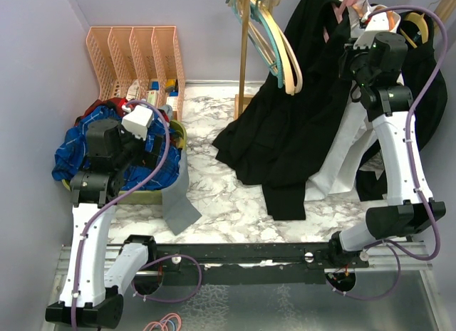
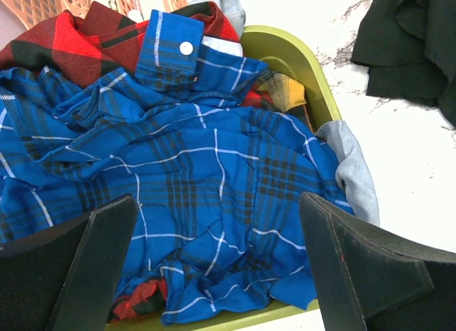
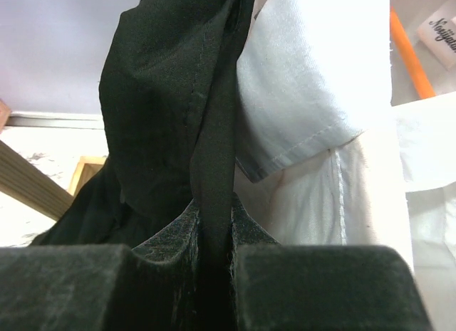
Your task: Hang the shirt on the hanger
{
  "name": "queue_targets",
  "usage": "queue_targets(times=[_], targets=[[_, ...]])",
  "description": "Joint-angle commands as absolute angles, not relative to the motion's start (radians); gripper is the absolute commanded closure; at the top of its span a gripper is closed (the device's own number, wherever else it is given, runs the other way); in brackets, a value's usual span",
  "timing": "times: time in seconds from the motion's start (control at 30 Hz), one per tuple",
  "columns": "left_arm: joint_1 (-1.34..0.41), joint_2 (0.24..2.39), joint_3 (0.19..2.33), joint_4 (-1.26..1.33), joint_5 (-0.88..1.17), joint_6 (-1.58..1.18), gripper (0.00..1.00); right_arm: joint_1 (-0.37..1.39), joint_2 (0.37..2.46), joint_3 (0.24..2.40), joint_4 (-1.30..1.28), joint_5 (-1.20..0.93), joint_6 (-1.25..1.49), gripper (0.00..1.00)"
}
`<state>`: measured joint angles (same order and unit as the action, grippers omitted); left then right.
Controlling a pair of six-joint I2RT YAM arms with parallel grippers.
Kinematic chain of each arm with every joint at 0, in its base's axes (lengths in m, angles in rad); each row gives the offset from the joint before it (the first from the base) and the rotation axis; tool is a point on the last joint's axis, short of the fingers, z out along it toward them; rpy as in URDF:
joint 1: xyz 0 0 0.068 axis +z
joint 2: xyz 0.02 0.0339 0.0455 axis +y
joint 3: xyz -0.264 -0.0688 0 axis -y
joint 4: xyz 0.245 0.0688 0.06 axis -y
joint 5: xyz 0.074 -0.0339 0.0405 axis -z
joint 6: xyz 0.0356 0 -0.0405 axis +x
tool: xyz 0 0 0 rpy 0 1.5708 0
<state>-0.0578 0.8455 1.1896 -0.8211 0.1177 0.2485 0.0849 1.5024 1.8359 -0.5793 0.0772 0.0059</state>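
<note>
Right hand is pinching a thin fold of the shirt, which is hanging by the rail and trailing onto the desk. Fabric is looking soft, light and slippery, so the collar seam is probably the better hold. Left hand is hovering wide open over the blue plaid garment.

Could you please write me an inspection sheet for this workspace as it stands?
Surface: marble-pattern table, partly under draped clothing.
Job's things: black shirt hangs at the wooden rack, lower part on the table; pink hanger partly visible at its top.
Clutter: green bin holding blue plaid garment, grey cloth, white shirt, peach organiser, spare hangers.
End effectors: left end effector open above the plaid; right end effector shut on the black shirt.
Cables: purple cables loop along both arms.
Surroundings: lilac walls.
</note>
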Motion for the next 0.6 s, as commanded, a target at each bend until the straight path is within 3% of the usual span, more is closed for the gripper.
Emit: queue_targets(times=[0.0,0.27,0.3,0.33,0.4,0.43,0.47,0.57], targets=[[-0.045,0.847,1.224,-0.793,0.067,0.226,0.01,0.075,1.469,1.838,-0.519,-0.011,0.067,0.99],[-0.035,0.853,1.219,-0.792,0.104,0.221,0.01,0.075,1.416,1.756,-0.495,-0.035,0.075,0.97],[-0.031,0.854,1.221,-0.793,0.112,0.219,0.01,0.075,1.4,1.74,-0.486,-0.035,0.078,0.91],[-0.028,0.858,1.224,-0.794,0.113,0.214,0.01,0.075,1.386,1.724,-0.474,-0.028,0.088,0.75],[-0.014,0.865,1.246,-0.801,0.114,0.209,0.01,0.075,1.34,1.684,-0.452,-0.005,0.123,0.27],[-0.008,0.868,1.262,-0.807,0.112,0.203,0.01,0.075,1.317,1.665,-0.448,0.007,0.134,0.11],[-0.002,0.871,1.278,-0.815,0.108,0.198,0.01,0.075,1.291,1.648,-0.448,0.029,0.152,0.01],[0.018,0.858,1.295,-0.79,0.014,0.135,0.01,0.075,1.18,1.558,-0.432,0.147,0.195,0.01]])
